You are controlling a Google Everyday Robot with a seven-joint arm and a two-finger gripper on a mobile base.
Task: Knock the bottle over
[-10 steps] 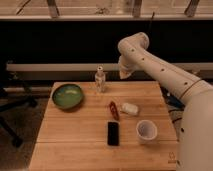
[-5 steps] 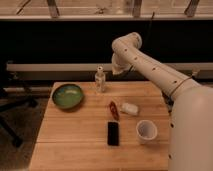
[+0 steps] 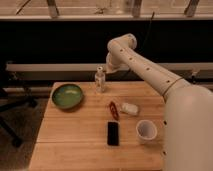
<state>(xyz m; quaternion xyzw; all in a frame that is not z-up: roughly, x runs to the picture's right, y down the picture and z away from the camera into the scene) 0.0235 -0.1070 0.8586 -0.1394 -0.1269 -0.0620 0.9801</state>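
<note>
The bottle [image 3: 100,80] is small, slim and clear-whitish with a white cap. It stands upright near the far edge of the wooden table [image 3: 75,130], right of the green bowl [image 3: 67,95]. My gripper [image 3: 108,69] is at the end of the white arm, just right of the bottle's top and very close to it. I cannot tell whether it touches the bottle.
A black phone [image 3: 113,133] lies at the table's middle front. A short white cup [image 3: 146,130] stands at the right. A red object [image 3: 113,109] and a small white object [image 3: 129,108] lie behind them. A black chair [image 3: 10,107] is at the left.
The arm has swung left toward the bottle, bringing the gripper from well right of it to just beside its top. The bottle still stands upright.
</note>
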